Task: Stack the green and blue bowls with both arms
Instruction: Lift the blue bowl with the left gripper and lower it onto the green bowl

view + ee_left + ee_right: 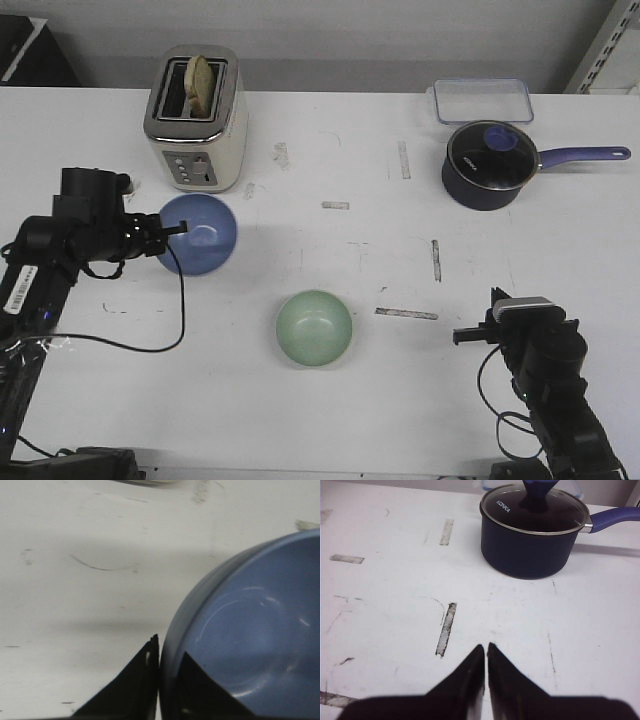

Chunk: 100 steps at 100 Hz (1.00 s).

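The left gripper (172, 232) is clamped on the near-left rim of the blue bowl (200, 232): in the left wrist view one finger (132, 685) sits outside the wall and the other inside, with the rim pinched between them. The bowl appears slightly tilted and hangs clear of the table (330, 400). The step in hand looks like the pick-up of the blue bowl. Next, the bowl would need to travel right and toward the robot from this gripper, then be lowered level into the green bowl (314, 327), which sits apart from both grippers, roughly between them. A rim pinch may let the bowl swing, so a slow carry seems wise.

Just behind the left gripper, the toaster (196, 118) holds a slice of bread (200, 85) standing in one slot. Both bowls are empty.

The right gripper (485, 667) is closed on nothing, its tips together over bare table. Ahead of it stands the saucepan (532, 532) with its glass lid on; its contents cannot be made out. Behind the pan lies a clear box (481, 99), apparently empty.
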Tool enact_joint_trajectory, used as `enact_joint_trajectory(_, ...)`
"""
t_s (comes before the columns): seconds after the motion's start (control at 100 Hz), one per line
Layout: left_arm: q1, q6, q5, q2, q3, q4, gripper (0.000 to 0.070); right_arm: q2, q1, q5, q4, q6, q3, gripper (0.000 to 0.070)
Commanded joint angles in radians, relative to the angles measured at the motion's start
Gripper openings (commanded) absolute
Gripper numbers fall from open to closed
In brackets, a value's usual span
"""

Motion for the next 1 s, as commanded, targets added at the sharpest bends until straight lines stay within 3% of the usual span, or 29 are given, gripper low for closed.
enact_joint_trajectory(0.0, -0.078, -0.006, 0.020, 0.006, 0.016, -0.007, 0.0001, 0.006, 0.001, 0.002, 0.009, -0.005, 0.005, 0.0000)
enact_joint_trajectory(0.24, -0.382, -0.005, 0.026, 0.041, 0.016, -0.024, 0.0001, 0.006, 0.001, 0.002, 0.009, -0.005, 0.005, 0.0000)
enact_joint_trajectory(0.42, -0.510, -0.002, 0.026, 0.124, 0.016, -0.007, 0.0001, 0.006, 0.001, 0.002, 0.009, -0.005, 0.005, 0.0000)
enact_joint_trajectory(0.99, -0.565, 0.010, 0.022, 0.286, 0.016, 0.016, 0.0001, 0.006, 0.001, 0.002, 0.009, -0.006, 0.005, 0.0000)
